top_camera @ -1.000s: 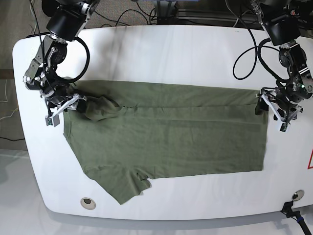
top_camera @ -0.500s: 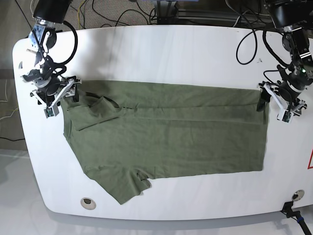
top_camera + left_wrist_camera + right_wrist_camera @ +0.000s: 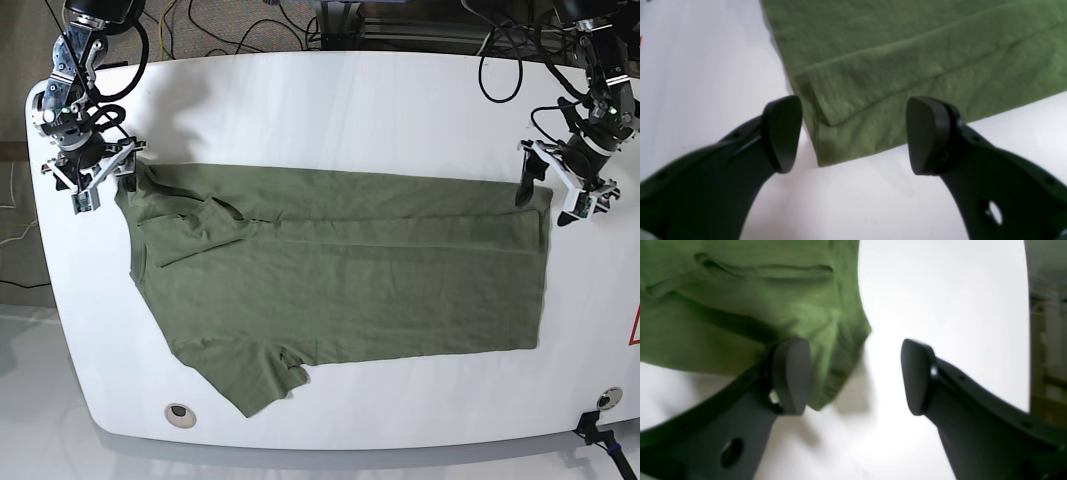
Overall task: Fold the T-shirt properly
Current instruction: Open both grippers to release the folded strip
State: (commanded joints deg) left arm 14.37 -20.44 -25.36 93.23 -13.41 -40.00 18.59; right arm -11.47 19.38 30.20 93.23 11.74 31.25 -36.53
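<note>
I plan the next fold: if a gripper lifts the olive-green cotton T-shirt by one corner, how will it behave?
The olive-green cotton T-shirt would likely droop: its folded edge lies limp. It probably drags rather than slides, since it wrinkles at the sleeve.

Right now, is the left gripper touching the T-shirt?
Apart. The left wrist view shows the left gripper open above the T-shirt corner, neither finger touching cloth.

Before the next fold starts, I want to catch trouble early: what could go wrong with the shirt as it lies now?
The T-shirt has a rumpled flap near its collar end; folding over it would likely lock in creases. The lower sleeve sticks out unfolded and lies near the table edge, so it may slip off. Both the left gripper and right gripper are open over cloth corners; closing could pinch only one layer.
</note>
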